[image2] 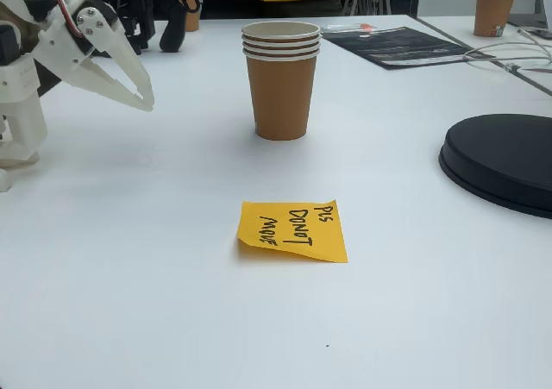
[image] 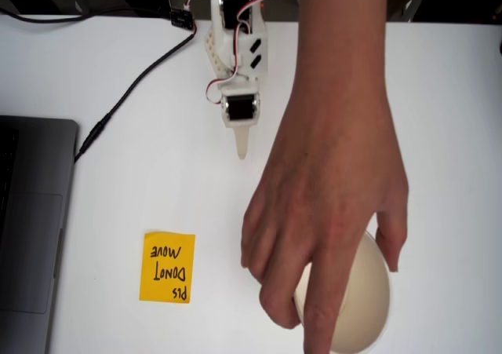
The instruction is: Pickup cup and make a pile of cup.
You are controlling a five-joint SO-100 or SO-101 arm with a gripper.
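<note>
Left to right, from above: sticky note (image: 167, 267) on the desk (image: 118, 197), gripper (image: 241, 144) empty and apparently closed, a person's hand (image: 329, 213) over a cup (image: 362, 299). In the low view we see a nested cup pile (image2: 281, 78) already standing; stacking looks mostly done.

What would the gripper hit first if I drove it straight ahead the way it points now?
Can't be told, since height is unclear. The person's hand, over the cup, has its fingers at about the edge of the gripper's line in a fixed view, but the gripper might pass beneath the hand or meet something else before it.
</note>
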